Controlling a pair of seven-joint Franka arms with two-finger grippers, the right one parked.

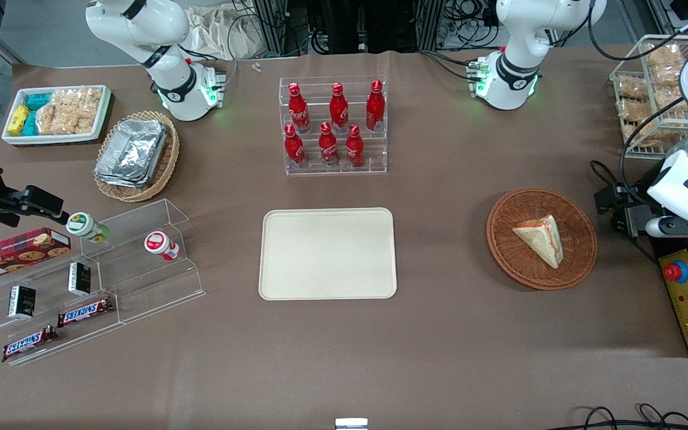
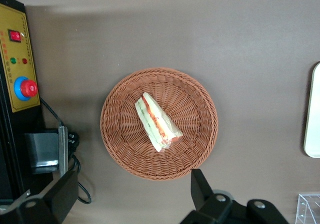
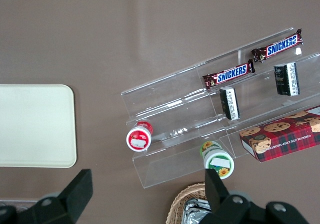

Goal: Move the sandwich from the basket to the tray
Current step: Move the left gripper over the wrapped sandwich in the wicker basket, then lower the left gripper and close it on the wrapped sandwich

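Sandwich lying on its side in basket, tray bare, well apart toward table centre. Gripper high above basket edge, fingers spread wide, nothing held. Risks: soft bread crushed or filling squeezed out (over-tight pinch); light basket dragged during lift.

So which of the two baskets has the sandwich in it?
The round reddish-brown basket, under the open gripper, holds the sandwich. The tan oval basket holds foil containers.
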